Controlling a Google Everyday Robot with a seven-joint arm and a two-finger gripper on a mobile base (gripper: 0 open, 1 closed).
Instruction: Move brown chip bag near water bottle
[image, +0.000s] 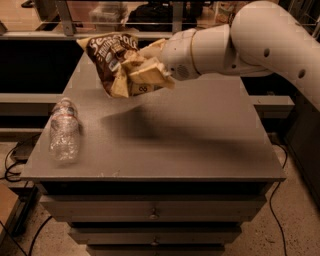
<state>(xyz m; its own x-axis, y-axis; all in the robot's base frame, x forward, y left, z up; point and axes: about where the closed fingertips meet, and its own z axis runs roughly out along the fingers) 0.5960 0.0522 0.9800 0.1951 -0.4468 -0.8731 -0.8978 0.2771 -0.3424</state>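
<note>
The brown chip bag (111, 57), dark brown with pale lettering at its top and a yellowish lower part, hangs in the air above the back left of the grey cabinet top. My gripper (142, 75) is shut on its right side, with the white arm reaching in from the upper right. The water bottle (64, 129), clear and ribbed with a white label band, lies on its side near the left front edge, well below and left of the bag. The bag casts a shadow on the surface between them.
The grey cabinet top (200, 135) sits on a drawer unit (152, 215). A lower shelf runs behind and to both sides. Cables (12, 160) lie on the floor at left. The green snack bag is hidden behind the held bag.
</note>
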